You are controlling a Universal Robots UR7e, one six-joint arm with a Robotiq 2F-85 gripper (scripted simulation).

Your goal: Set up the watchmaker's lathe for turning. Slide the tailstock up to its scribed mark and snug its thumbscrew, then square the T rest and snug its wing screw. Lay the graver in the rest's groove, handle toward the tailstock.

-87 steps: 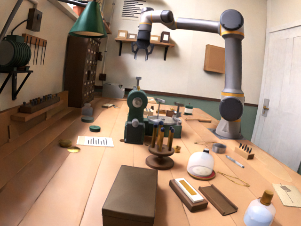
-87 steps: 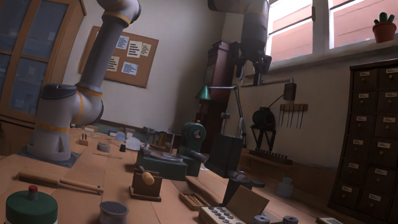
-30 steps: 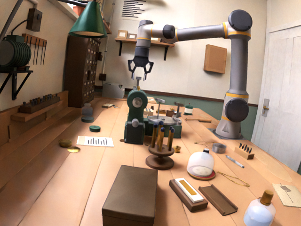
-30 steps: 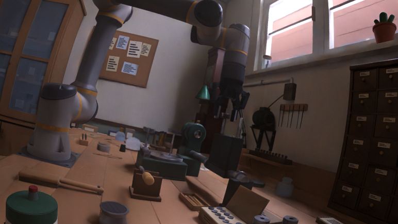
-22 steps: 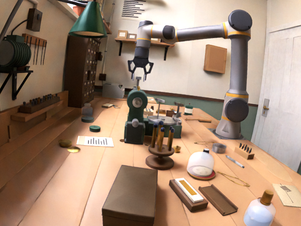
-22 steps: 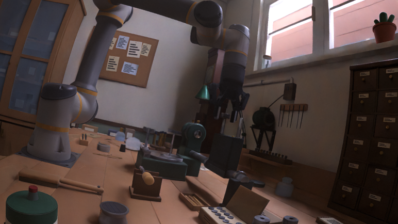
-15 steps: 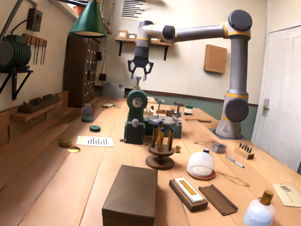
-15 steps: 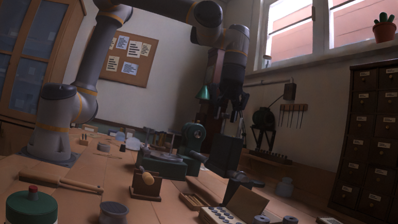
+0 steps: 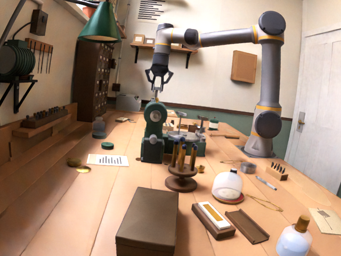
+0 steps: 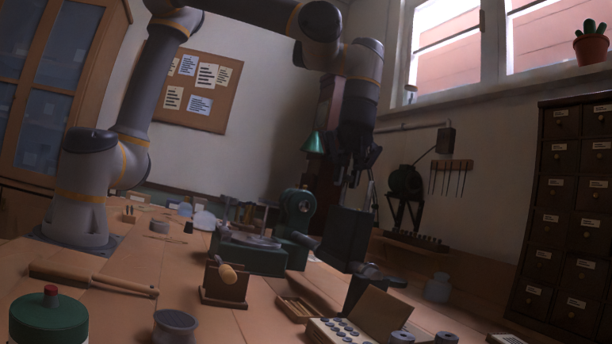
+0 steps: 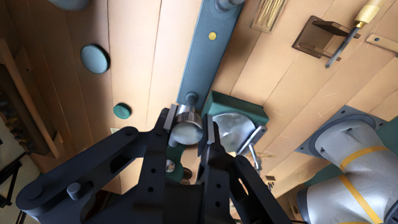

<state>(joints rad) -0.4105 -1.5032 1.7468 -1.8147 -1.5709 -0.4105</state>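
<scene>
The tailstock's thumbscrew point(image 11: 185, 132) is a round steel knob on a short stem, standing on top of the green tailstock point(image 9: 154, 115). The thumbscrew sits gripped between the fingers of my gripper point(image 11: 187, 127), which points straight down over it point(image 9: 157, 89). The T rest point(image 9: 180, 115) stands on the lathe's round steel plate point(image 11: 232, 132) beside the tailstock. The blue lathe bed point(image 11: 209, 49) runs away below. The graver point(image 11: 346, 32), with a pale wooden handle, leans on a small brown stand point(image 11: 322, 37) on the bench.
The green headstock block point(image 10: 295, 209) and a dark box point(image 10: 346, 237) stand close by. A wooden tool stand with blue-tipped handles point(image 9: 182, 165) sits in front of the lathe. Two round green discs point(image 11: 94, 58) lie on the bench.
</scene>
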